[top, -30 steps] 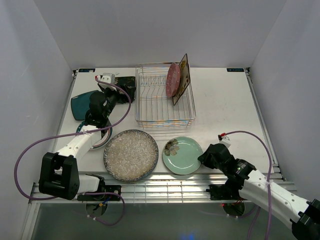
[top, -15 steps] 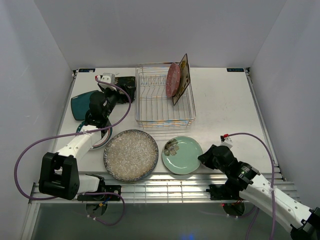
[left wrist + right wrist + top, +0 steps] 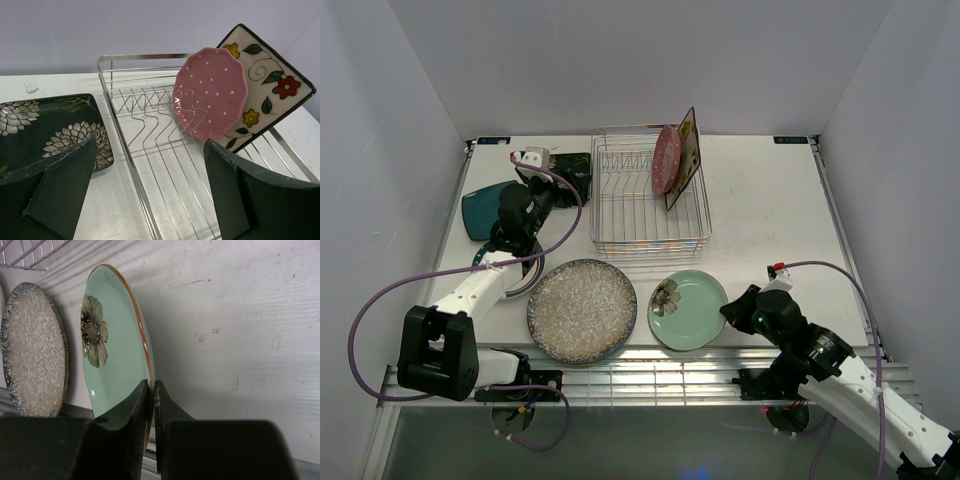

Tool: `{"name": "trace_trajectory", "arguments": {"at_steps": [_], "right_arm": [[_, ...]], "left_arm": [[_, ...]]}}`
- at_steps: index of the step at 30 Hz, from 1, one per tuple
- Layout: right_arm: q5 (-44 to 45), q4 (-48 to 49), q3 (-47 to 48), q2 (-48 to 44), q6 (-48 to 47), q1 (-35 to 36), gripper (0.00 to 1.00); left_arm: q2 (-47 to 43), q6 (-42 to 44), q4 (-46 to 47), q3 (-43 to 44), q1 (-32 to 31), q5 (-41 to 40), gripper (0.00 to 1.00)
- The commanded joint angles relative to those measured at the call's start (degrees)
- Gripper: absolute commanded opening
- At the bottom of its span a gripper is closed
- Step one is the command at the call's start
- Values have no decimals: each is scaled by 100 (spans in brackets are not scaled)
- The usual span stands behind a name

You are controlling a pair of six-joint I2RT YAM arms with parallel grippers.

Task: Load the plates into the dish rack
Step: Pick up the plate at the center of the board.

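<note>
mint plate shifted right; white table, plain grey walls

Bright, even light fills the white enclosure, leaving only soft shadows on the tabletop. The right wrist view shows faint striped shadows there, and its pincer fingers read dark and featureless.

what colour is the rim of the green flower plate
Orange-brown, around the round mint green floral plate; the right wrist view shows it best.
</note>
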Motion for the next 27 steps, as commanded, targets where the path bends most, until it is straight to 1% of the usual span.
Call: {"name": "trace_trajectory", "arguments": {"at_steps": [1, 16, 27], "right_arm": [[5, 35, 448, -130, -290, 7, 8], [172, 0, 1354, -271, -932, 7, 8], [304, 18, 1942, 27, -1284, 7, 8]], "left_arm": [[-256, 25, 69, -37, 16, 52, 98], [-292, 51, 78, -46, 16, 61, 98], [-283, 60, 87, -37, 16, 52, 98]]}}
